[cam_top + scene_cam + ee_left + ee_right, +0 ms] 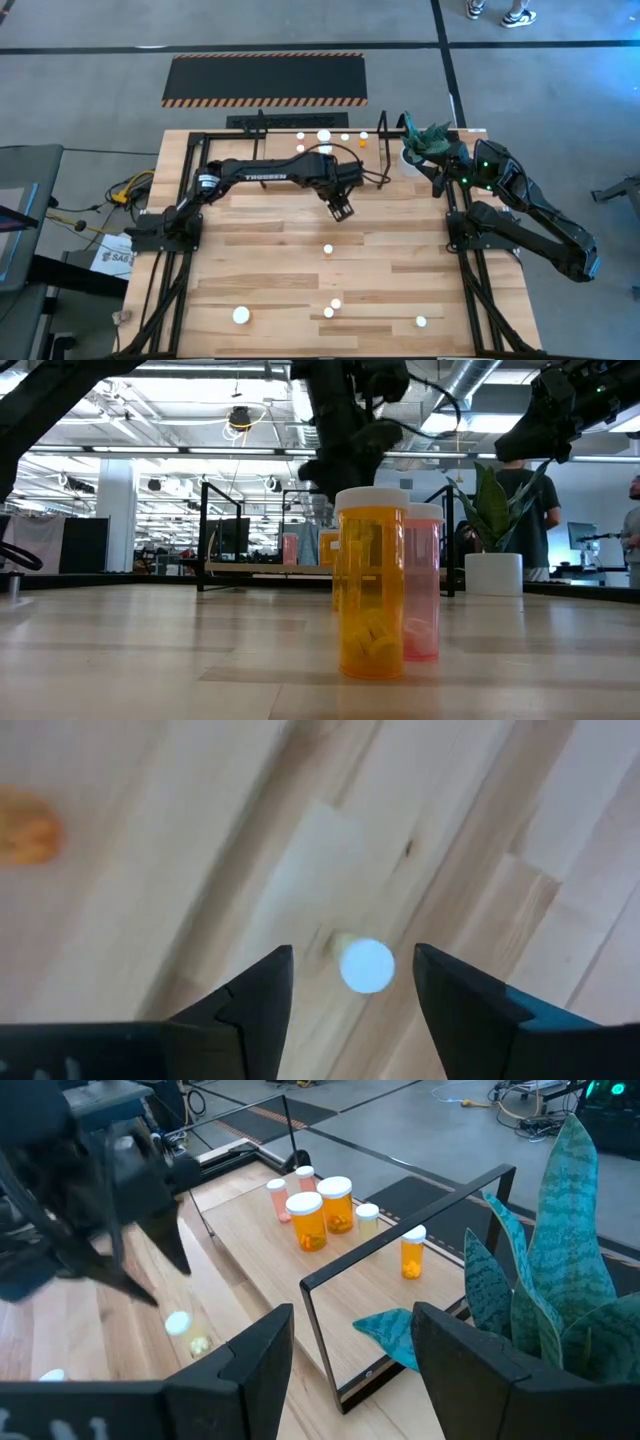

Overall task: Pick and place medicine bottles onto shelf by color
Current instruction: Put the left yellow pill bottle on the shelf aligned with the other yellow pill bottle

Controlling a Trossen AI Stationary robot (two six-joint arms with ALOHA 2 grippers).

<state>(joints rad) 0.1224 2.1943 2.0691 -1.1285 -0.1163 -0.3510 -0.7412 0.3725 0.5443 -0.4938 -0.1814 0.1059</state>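
Note:
My left gripper (pixel 342 208) hangs open over the middle of the table, fingers pointing down. A small pale medicine bottle with a white cap (pixel 367 966) rests on the wood well below it, and shows between the fingers (pixel 352 950) without touching them. Several medicine bottles stand on the shelf (pixel 370 1280) at the table's far edge: orange ones (pixel 308 1220), two pinkish ones (pixel 277 1198) and a pale one (pixel 367 1217). More bottles (pixel 336 302) are scattered near the front edge. My right gripper (pixel 352 1312) waits open at the far right beside the plant.
A white pot with a green plant (pixel 425 145) stands at the shelf's right end, close to my right gripper. The shelf's black rod frame (pixel 400 1230) rises along the far edge. An orange (pixel 372 585) and a pink bottle (pixel 422 585) stand upright near the front. People stand beyond the table.

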